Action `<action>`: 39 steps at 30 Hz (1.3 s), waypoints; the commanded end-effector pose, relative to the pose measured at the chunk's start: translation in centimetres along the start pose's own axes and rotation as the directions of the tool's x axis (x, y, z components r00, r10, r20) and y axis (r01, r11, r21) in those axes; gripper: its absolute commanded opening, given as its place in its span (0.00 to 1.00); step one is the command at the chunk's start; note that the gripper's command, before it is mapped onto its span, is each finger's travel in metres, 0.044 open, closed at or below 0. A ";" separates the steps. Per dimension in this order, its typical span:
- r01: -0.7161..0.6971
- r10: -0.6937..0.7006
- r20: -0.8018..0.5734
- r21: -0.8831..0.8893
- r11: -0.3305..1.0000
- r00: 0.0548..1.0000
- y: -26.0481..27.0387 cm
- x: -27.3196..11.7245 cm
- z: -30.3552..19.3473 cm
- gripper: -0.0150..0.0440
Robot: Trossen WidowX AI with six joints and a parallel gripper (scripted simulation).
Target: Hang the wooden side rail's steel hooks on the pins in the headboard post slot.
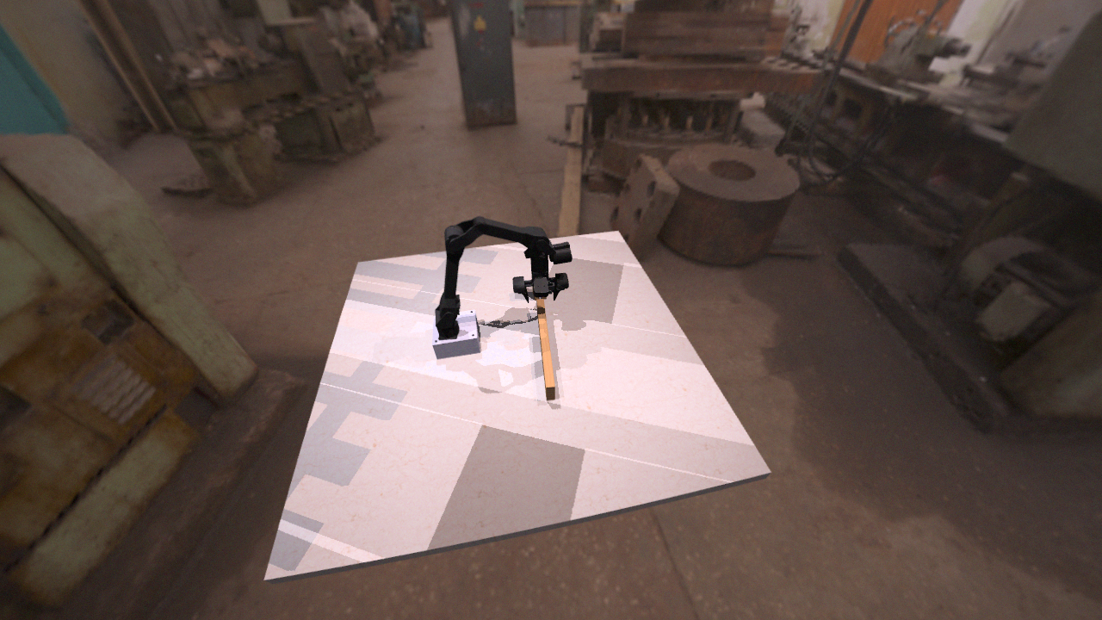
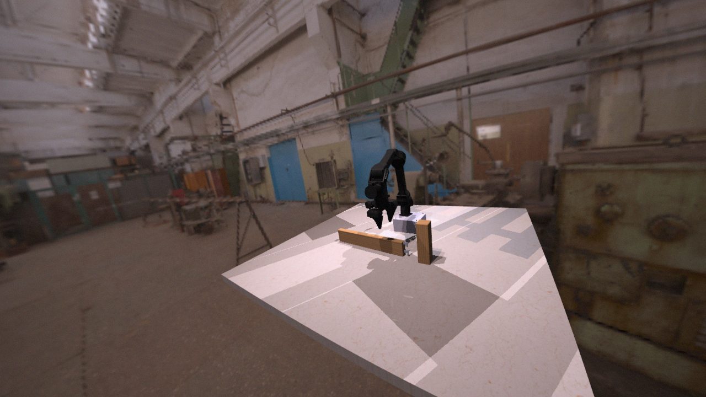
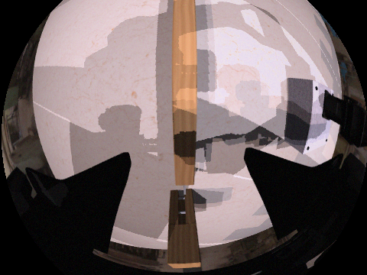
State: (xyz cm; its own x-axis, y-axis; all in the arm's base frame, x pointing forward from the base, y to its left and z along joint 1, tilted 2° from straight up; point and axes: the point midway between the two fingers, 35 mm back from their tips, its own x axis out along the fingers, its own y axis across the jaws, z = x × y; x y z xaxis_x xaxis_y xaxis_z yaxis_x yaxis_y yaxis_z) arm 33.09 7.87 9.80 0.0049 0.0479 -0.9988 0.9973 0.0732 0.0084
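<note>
The wooden side rail [image 1: 546, 350] [image 2: 370, 240] [image 3: 185, 76] lies along the table, with its steel hooks [image 2: 407, 250] on the end facing the headboard post [image 2: 423, 241] [image 3: 183, 244]. The post stands upright. The wrist view shows its slot with pins [image 3: 182, 212]. In the exterior view a gap shows between rail end and post; whether the hooks touch the post is too small to tell. My gripper [image 1: 541, 298] [image 2: 385, 223] [image 3: 189, 157] is open and empty, pointing down above the rail near its hook end, one finger to each side. In the top view the arm hides the post.
The arm's pale base box [image 1: 455, 346] [image 2: 404, 225] [image 3: 300, 114] stands to one side of the rail. The patterned table [image 1: 662, 462] [image 2: 315, 306] carries everything. Its edges lie well away from the rail and post. Machinery stands in the background, off the table.
</note>
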 end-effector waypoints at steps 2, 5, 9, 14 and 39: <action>0.004 -0.004 0.009 0.016 1.000 1.000 0.1 1.8 0.1 1.00; 0.004 -0.004 0.009 0.016 1.000 1.000 0.0 3.5 0.1 1.00; 0.004 -0.004 0.009 0.016 1.000 1.000 0.0 3.6 0.1 1.00; 0.004 -0.004 0.009 0.016 1.000 1.000 0.0 5.0 0.1 1.00; 0.007 -0.007 0.009 0.016 1.000 1.000 0.1 8.7 0.2 1.00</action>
State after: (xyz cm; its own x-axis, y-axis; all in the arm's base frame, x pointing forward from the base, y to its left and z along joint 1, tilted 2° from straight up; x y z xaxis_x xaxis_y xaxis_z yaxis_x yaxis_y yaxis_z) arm 33.46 8.21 1.87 0.0078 0.0444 -0.9990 0.9980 0.0624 0.0106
